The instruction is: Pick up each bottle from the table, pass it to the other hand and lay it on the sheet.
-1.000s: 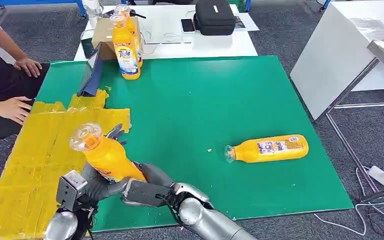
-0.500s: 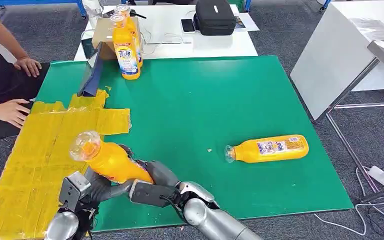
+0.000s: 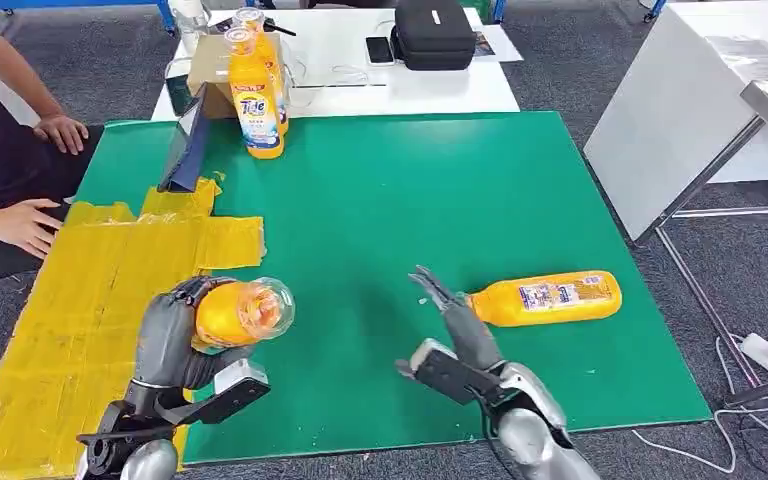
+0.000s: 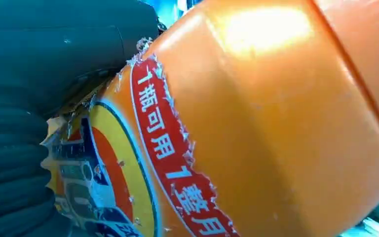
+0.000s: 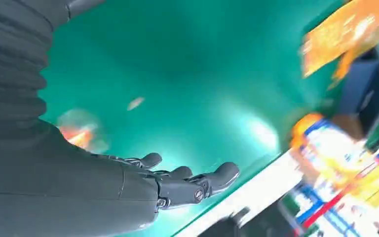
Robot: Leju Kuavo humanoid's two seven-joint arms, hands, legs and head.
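Note:
My left hand (image 3: pixel 165 340) grips an orange bottle (image 3: pixel 237 312) above the near left of the green table, its clear cap end turned toward the camera; up close the bottle's label (image 4: pixel 168 163) sits against the hand's grey cover (image 4: pixel 15 163). My right hand (image 3: pixel 455 340) is open with fingers spread over the green mat, empty, just left of a second orange bottle (image 3: pixel 545 298) lying on its side. In the right wrist view the open right hand (image 5: pixel 177 182) hovers over the mat. The yellow sheet (image 3: pixel 70 300) lies at the left.
Two upright orange bottles (image 3: pixel 255 95) stand at the far left edge beside a cardboard box (image 3: pixel 205 65). A person's hands (image 3: pixel 30 220) rest by the sheet's left side. A white table (image 3: pixel 360 70) with a black case (image 3: pixel 430 30) is behind.
My right hand has let go of the bottle and moved right, opening over the mat. The left hand now holds the bottle alone and has turned its cap toward the camera.

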